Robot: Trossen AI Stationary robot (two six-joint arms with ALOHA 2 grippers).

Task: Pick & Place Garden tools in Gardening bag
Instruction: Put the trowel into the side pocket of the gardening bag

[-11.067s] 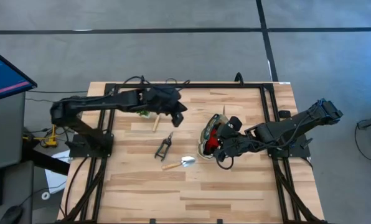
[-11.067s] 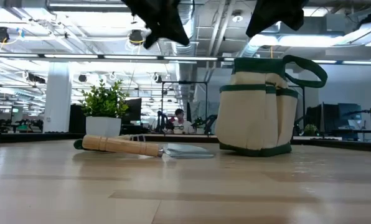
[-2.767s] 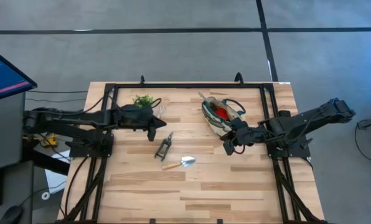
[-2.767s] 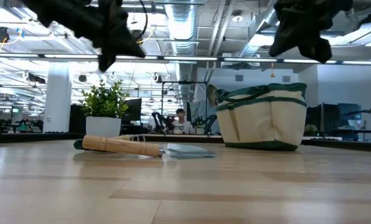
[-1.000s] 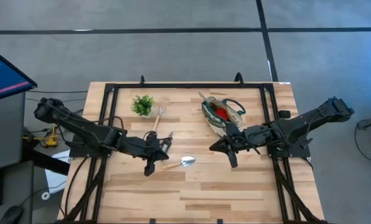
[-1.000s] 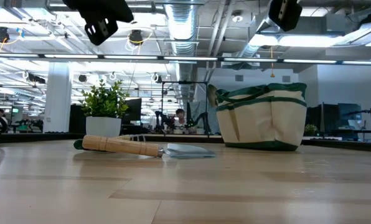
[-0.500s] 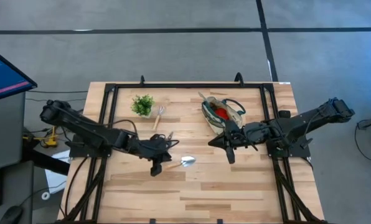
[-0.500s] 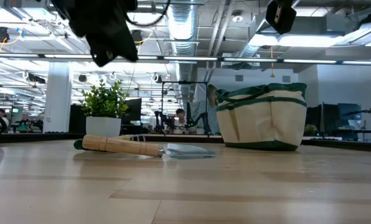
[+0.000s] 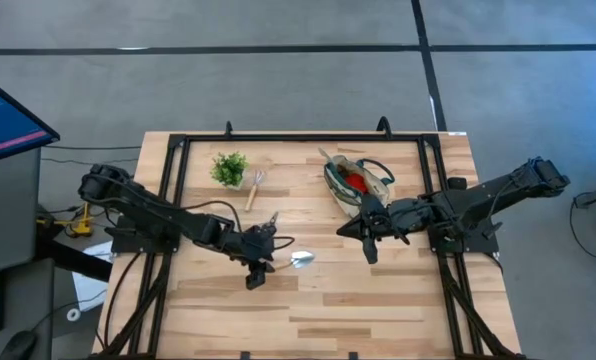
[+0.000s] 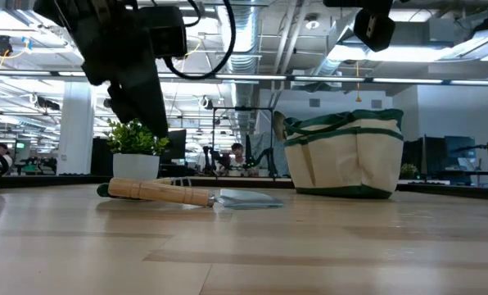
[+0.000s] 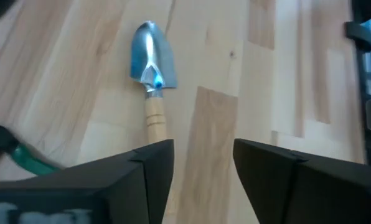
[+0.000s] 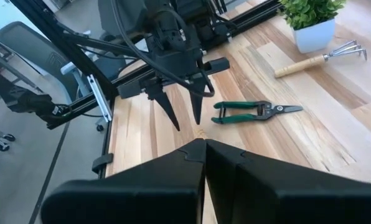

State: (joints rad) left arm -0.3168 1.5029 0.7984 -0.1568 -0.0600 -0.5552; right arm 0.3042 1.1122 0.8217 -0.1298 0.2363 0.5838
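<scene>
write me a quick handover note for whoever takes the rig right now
Left hand: open, empty, hanging over the trowel.
Right hand: shut, empty, parked near the gardening bag.
Tools: the trowel lies mid-table. The pruning shears lie beside it, and the rake lies by the potted plant.
Done: a red piece shows inside the bag.
Left: trowel, shears and rake are all still out. The trowel looks like the next pick.
</scene>
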